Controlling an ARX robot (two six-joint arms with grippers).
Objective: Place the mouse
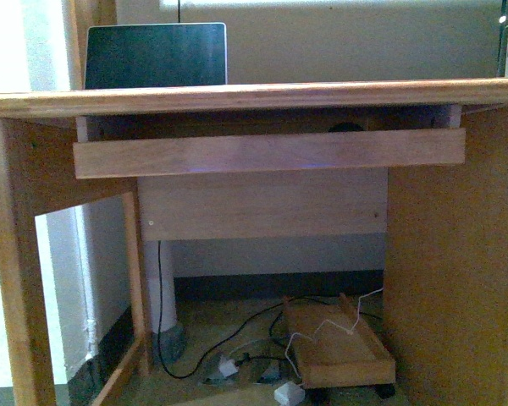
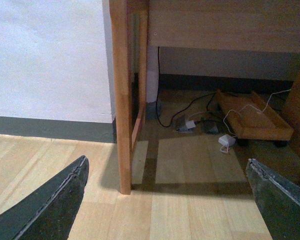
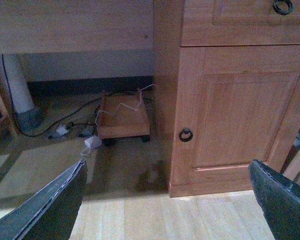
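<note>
A small dark rounded mouse (image 1: pixel 347 127) peeks above the front board of the pulled-out keyboard tray (image 1: pixel 269 153), under the desk top; most of it is hidden. Neither arm shows in the front view. My left gripper (image 2: pixel 167 200) is open and empty, low over the wooden floor in front of the desk's left leg (image 2: pixel 121 95). My right gripper (image 3: pixel 167 200) is open and empty, low over the floor in front of the desk's cabinet door (image 3: pixel 240 115).
An open dark laptop (image 1: pixel 156 56) stands on the desk top (image 1: pixel 254 95) at the back left. Under the desk are a wheeled wooden stand (image 1: pixel 337 347), cables and white adapters (image 1: pixel 289 392). The cabinet has ring handles (image 3: pixel 185 135).
</note>
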